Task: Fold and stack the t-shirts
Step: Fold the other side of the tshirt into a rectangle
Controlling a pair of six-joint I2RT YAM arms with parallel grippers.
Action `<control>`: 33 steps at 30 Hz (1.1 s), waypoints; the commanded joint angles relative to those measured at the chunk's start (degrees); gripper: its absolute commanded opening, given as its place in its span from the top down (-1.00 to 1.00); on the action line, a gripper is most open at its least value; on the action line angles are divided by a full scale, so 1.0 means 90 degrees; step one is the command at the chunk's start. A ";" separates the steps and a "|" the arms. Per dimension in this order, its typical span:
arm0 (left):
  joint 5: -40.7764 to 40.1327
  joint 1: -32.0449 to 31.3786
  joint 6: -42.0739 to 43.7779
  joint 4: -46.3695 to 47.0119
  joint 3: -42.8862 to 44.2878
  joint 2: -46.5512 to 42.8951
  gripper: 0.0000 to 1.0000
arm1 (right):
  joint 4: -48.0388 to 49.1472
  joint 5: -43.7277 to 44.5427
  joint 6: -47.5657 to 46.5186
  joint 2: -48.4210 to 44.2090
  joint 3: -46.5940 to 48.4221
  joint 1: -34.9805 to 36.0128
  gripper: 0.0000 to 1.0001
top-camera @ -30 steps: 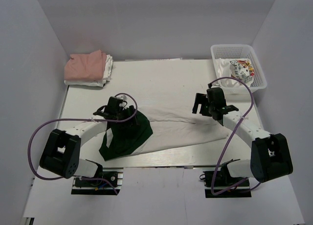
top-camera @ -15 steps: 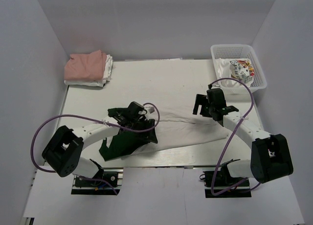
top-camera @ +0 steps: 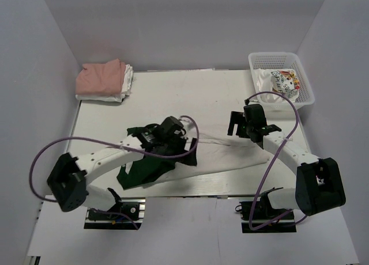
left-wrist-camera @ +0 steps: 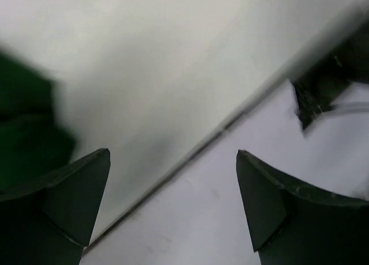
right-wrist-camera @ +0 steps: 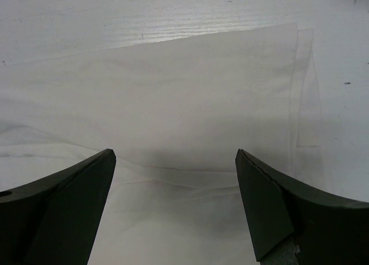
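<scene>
The large white t-shirt [top-camera: 230, 152] with dark green sleeves [top-camera: 144, 167] lies in a long band across the middle of the table. My left gripper [top-camera: 185, 143] hovers over the right end of the green sleeve, and in the left wrist view it [left-wrist-camera: 173, 152] is open with nothing between the fingers; green cloth [left-wrist-camera: 23, 138] shows at the left. My right gripper [top-camera: 235, 125] is open above the shirt's far right part; in its wrist view it [right-wrist-camera: 174, 152] looks down on smooth white cloth [right-wrist-camera: 173, 103]. A salmon-pink t-shirt [top-camera: 102, 78] lies folded on a white t-shirt [top-camera: 125, 83] at the back left.
A white plastic basket [top-camera: 300, 75] stands at the back right with a white printed cloth [top-camera: 279, 83] inside. White walls close in the table on three sides. The table's front edge [top-camera: 190, 190] runs just below the shirt.
My left arm has swept to the right, and its jaws now stand open off the cloth. The right arm has not moved.
</scene>
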 commanded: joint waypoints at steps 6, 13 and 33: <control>-0.3996 0.0507 -0.1261 -0.0503 -0.0773 -0.0877 -0.99 | -0.0068 0.0017 -0.0092 -0.0030 0.0000 -0.0017 -0.81; -0.2856 0.0577 -0.1477 0.0226 -0.1425 0.0091 -0.99 | -0.0185 -0.0247 -0.0112 0.0506 0.0175 0.0002 -0.81; -0.4622 0.1162 -0.2239 -0.1217 0.0028 -0.0087 -0.99 | -0.0136 0.1030 0.0423 0.1864 0.0673 -0.0027 -0.81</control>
